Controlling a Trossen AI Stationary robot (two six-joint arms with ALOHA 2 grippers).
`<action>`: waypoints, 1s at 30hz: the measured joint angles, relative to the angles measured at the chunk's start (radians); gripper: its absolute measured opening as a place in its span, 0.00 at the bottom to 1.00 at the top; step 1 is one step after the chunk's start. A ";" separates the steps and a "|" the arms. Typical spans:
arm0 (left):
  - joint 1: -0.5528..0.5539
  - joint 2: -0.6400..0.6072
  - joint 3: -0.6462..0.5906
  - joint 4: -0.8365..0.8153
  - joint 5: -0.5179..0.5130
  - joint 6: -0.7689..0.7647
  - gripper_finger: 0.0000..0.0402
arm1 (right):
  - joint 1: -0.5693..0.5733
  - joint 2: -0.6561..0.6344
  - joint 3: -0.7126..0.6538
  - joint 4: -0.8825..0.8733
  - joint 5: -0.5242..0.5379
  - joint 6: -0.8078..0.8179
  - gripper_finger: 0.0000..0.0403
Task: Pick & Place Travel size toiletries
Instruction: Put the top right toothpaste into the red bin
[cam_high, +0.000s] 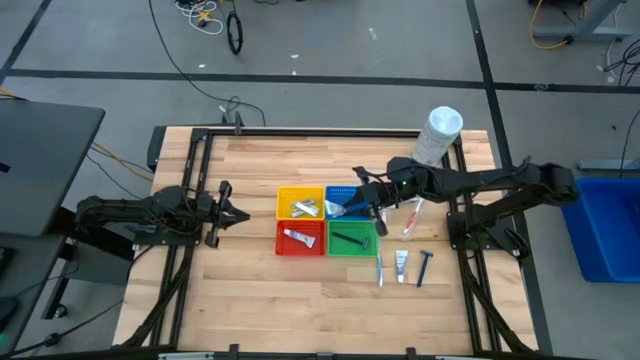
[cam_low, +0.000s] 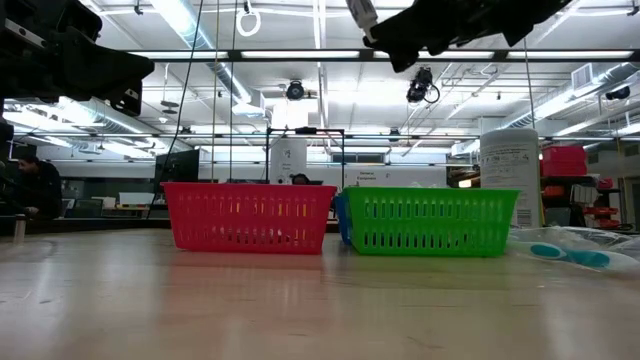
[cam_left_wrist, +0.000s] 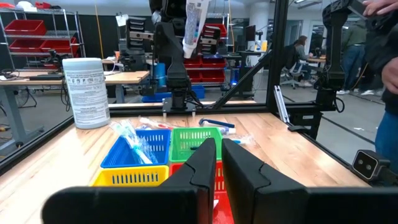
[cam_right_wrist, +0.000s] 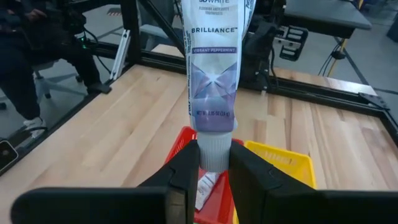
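Toothpaste in a small white tube (cam_right_wrist: 212, 81) is pinched by its capped end between the fingers of the right gripper (cam_right_wrist: 214, 163), which hangs raised above the cluster of 4 baskets at the middle of the worktop (cam_high: 260, 290). From above, that gripper (cam_high: 375, 205) sits over the blue basket (cam_high: 341, 202). In the left wrist view the tube (cam_left_wrist: 191, 28) hangs high in the air under the far arm.

The yellow basket (cam_high: 301, 203) holds silvery packets (cam_high: 306, 208). The red basket (cam_high: 300, 238) holds another small tube (cam_high: 297, 237). A dark razor (cam_high: 351, 240) lies in the green basket, and pale toothbrushes (cam_high: 338, 209) rest tilted in the blue one.

On the bare wood just right of the baskets lie more toiletries: a toothbrush (cam_high: 380, 270), a small tube (cam_high: 401, 264) and a dark razor (cam_high: 424, 267), side by side, with another toothbrush (cam_high: 411, 217) farther back. A large white cylindrical container (cam_high: 437, 136) stands upright near the back right corner.

The left gripper (cam_high: 222, 213) waits well left of the baskets, its fingers (cam_left_wrist: 205, 163) close together with only a narrow gap, holding nothing.
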 joint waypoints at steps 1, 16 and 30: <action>0.000 0.000 0.000 0.000 0.000 0.000 0.08 | 0.000 0.008 0.008 -0.001 0.000 0.000 0.20; 0.000 0.000 0.000 -0.002 0.000 0.000 0.08 | 0.001 0.104 0.155 -0.001 0.000 0.000 0.20; 0.000 0.000 0.000 -0.001 0.003 0.000 0.08 | 0.035 0.200 0.178 -0.005 0.000 0.000 0.20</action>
